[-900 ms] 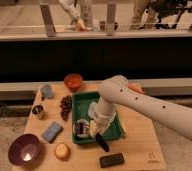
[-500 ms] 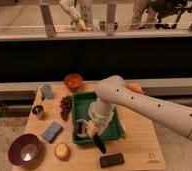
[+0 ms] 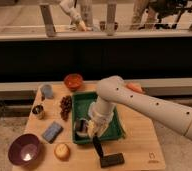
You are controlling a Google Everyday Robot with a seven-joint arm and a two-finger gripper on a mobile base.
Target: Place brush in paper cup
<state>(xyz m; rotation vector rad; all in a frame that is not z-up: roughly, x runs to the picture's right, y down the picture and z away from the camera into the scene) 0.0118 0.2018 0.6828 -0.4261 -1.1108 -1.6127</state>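
Hovering over tray (image 3: 83, 102), gripper (image 3: 92, 129), jaws clamped on brush (image 3: 97, 146), paper cup (image 3: 81, 128) beside, black block (image 3: 112, 160) near

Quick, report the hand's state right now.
Hand: closed, holding the brush, which hangs down over the front edge of the green tray, beside the paper cup.

Tiny shift only: the gripper (image 3: 93, 131), fingers clamped on the brush (image 3: 96, 145), has turned slightly beside the paper cup (image 3: 81, 128) in the green tray (image 3: 84, 102). The brush's dangling end has swung slightly left at the front rim.
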